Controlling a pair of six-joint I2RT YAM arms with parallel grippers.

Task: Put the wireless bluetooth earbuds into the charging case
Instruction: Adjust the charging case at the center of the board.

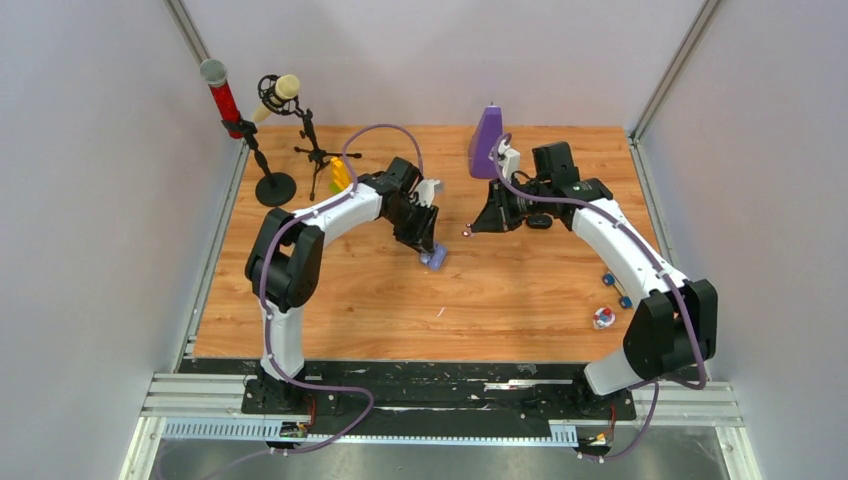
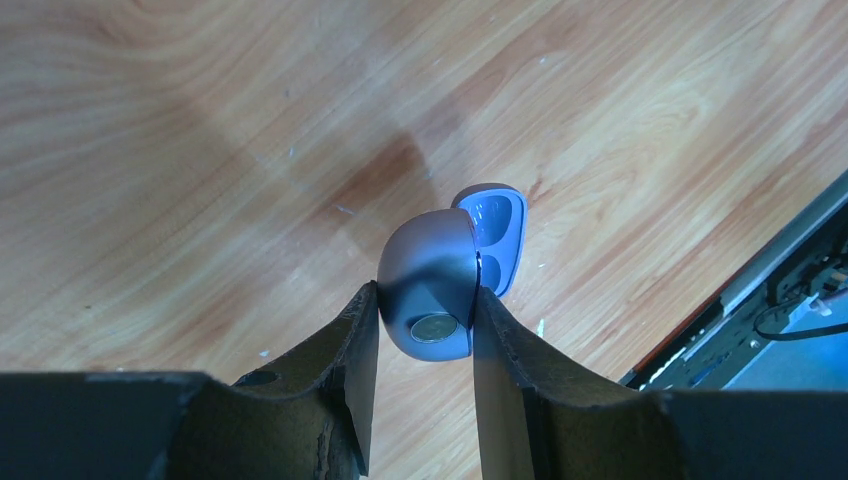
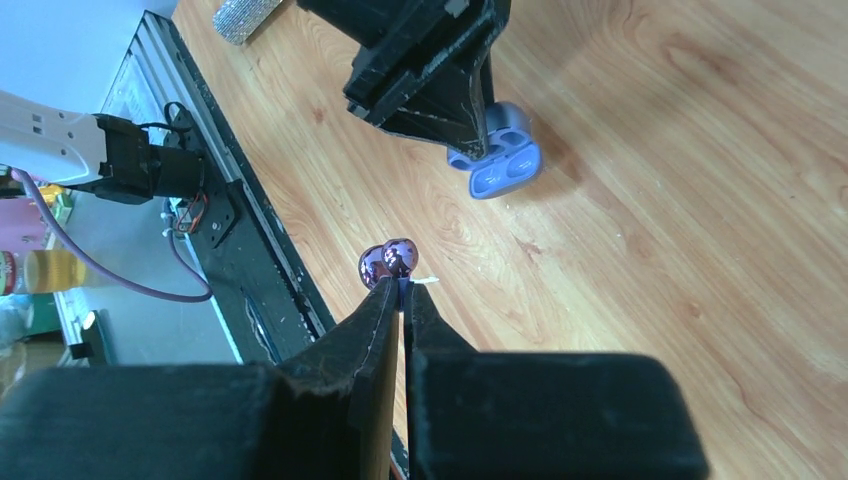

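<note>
L gripper (image 2: 425, 295) clamped on the purple case (image 3: 503, 168), lid open, low over the table (image 1: 500, 290). R gripper (image 3: 403, 288) pinched on a purple earbud (image 3: 390, 262) - well apart from case, nothing seated yet afaict. Remaining: bring bud over, seat it - 2nd bud not visible.

left arm (image 1: 335, 212): reaches in to mid-table, wrist pitched down | left gripper (image 2: 425, 310): jaws clamp charging case (image 2: 432, 270) | right arm (image 1: 615, 240): bent inward, facing left arm | right gripper (image 3: 401, 287): tips pinched on purple earbud (image 3: 390, 262)
</note>
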